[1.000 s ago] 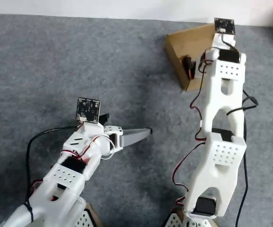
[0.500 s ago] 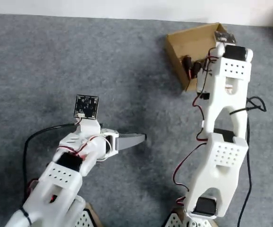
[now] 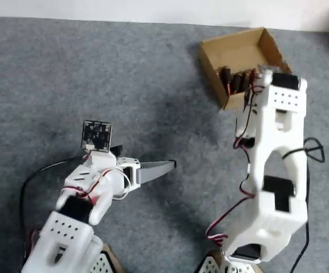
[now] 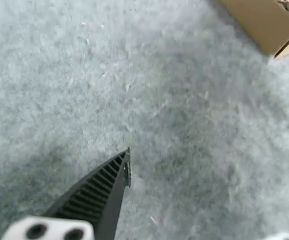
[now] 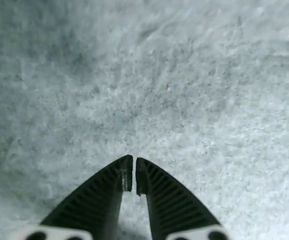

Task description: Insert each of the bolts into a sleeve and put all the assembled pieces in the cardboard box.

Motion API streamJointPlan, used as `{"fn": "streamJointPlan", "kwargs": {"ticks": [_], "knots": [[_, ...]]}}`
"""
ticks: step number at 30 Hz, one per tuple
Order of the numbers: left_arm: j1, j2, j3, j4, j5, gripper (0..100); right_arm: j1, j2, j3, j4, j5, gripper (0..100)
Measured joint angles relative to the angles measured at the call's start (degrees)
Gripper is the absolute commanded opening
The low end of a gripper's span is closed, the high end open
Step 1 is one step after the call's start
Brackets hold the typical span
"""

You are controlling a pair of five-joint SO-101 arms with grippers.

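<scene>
Since a second ago the right arm has pulled back from above the open brown cardboard box (image 3: pixel 241 52) towards its own base at 5 o'clock, so the inside of the box is now uncovered. The left arm has also retreated a little towards 7 o'clock. The box stands at about 1 o'clock on the grey carpet-like table cover (image 3: pixel 96 68). Several dark cylindrical assembled pieces (image 3: pixel 234 79) lie inside it, gathered along its 6 o'clock side, just beside the wrist of the right arm. The right gripper (image 5: pixel 134 174) hangs over bare carpet with its two black ribbed fingers closed almost tip to tip, only a thin slit between them and nothing in between. The left gripper (image 3: pixel 170 165) sits low over the carpet near the middle of the table and points towards 3 o'clock. Its fingers are spread wide open, also holding nothing, and it is well apart from the box. I judge that the step in hand is the withdrawal after a piece was put into the box, and that the task is at its end or very near it. If any bolt or sleeve is left to fetch, the next move calls for a gripper to have its fingers spread before it goes down. Otherwise both arms need only fold back to rest, and the right arm should keep its wrist away from the near wall of the box.
</scene>
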Motion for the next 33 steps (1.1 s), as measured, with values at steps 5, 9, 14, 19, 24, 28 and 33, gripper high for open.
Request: {"fn": "streamJointPlan", "kwargs": {"ticks": [5,9,14,19,24,28,33], "knots": [[-2.11,-7.38,2.9,0.09,-4.84,22,0.09,-6.95,14.42,-6.95,2.64,0.3],[-2.55,-13.89,5.63,0.09,-8.26,12,0.09,-10.99,23.03,-11.87,3.16,0.3],[-3.52,-22.15,9.05,0.09,-10.9,7,0.09,-14.15,31.91,-16.09,3.52,0.3],[-5.01,-30.86,11.69,0.09,-11.6,7,0.09,-16.79,40.79,-22.24,3.6,0.3],[-7.47,-33.76,11.78,3.52,-13.45,7,0.09,-21.1,48.18,-25.67,3.6,0.3],[-11.96,-33.76,11.78,9.32,-16.18,7,0.09,-25.76,54.33,-29.01,3.6,0.3],[-16.18,-33.85,11.78,15.82,-16.62,7,0.09,-32.53,63.21,-36.75,3.6,0.3]]}}
